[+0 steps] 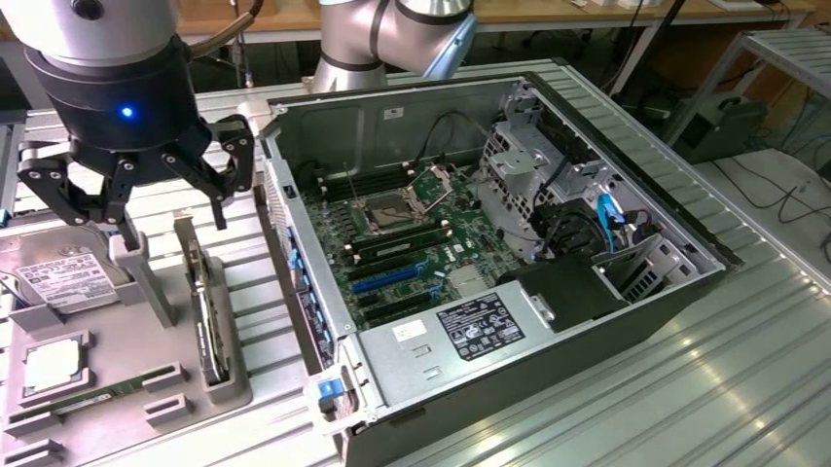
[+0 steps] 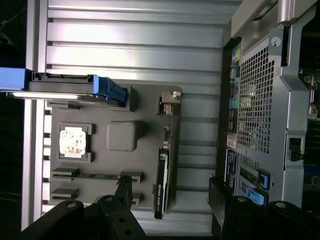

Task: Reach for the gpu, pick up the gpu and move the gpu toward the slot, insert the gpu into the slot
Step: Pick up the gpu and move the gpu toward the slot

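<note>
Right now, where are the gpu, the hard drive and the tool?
gpu (image 1: 209, 321), exterior view, dark upper edge.
hard drive (image 1: 58, 282), exterior view, white label.
tool (image 1: 174, 229), exterior view, between its fingertips.

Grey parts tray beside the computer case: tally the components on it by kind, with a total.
Thin dark rectangular gpu card, standing on edge: 1
Boxy silver hard drive with white label: 1
Square silver processor chip: 1
Slim green memory stick: 1
Total: 4

One gpu, one hard drive, one processor, one memory stick, one tray, one case.
</note>
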